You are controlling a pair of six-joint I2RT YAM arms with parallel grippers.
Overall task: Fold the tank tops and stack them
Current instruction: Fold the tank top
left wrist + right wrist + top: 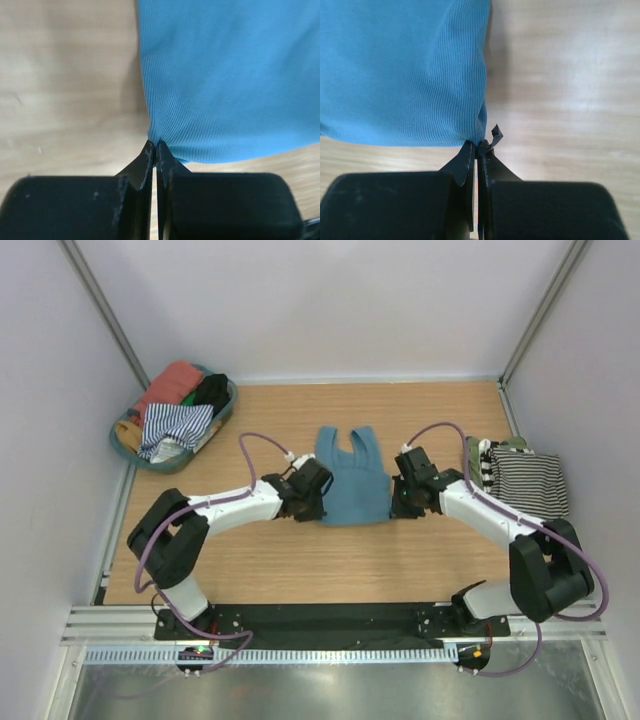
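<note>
Teal tank top (352,480) flat at centre of table (300,570), straps away from arms. Left gripper (155,147) pinched tight on near-left hem corner, right gripper (479,146) on near-right corner (cloth puckered at both). Striped tank top (525,480) at right edge.

Bright, even light; soft shadow beside teal tank top (225,75) (slight blur)

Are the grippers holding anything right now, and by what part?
Both hold the teal blue tank top: left gripper pinches its near left hem corner, right gripper its near right hem corner.
</note>
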